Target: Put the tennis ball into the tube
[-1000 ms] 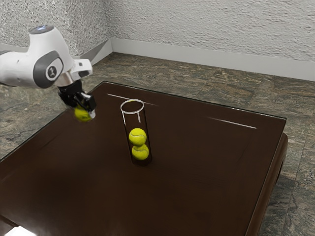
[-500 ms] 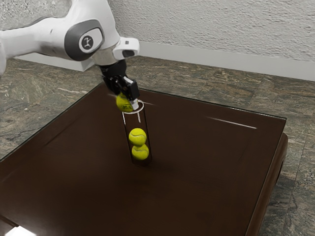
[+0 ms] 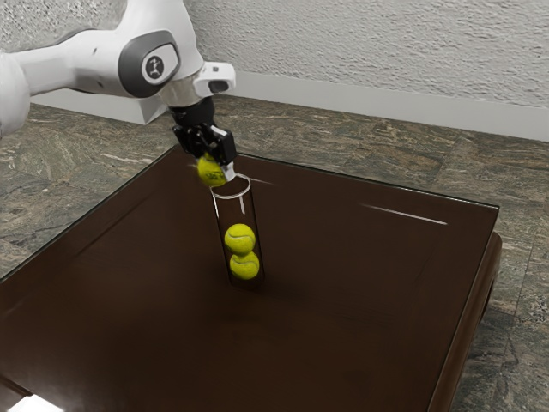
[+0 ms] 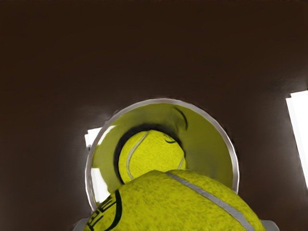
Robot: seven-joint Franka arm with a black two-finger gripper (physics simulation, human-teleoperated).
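My gripper (image 3: pixel 218 163) is shut on a yellow tennis ball (image 3: pixel 210 172), just above the tube's rim and toward the exterior view's left of its mouth. The clear tube (image 3: pixel 232 196) stands upright on the table, with two more balls stacked inside, the upper ball (image 3: pixel 240 239) over the lower ball (image 3: pixel 244 265). In the wrist view the held ball (image 4: pixel 178 207) covers the near part of the tube's rim (image 4: pixel 161 101), and a ball inside the tube (image 4: pixel 154 151) appears beyond it.
The dark brown table (image 3: pixel 343 300) extends around the tube. A bright white patch (image 3: pixel 34 404) lies at its near corner. Behind are a stone floor and a pale wall.
Over the last second my gripper carried the ball toward the exterior view's right, to the tube's mouth. In the last half second it shifted slightly back left and up. The tube stayed put.
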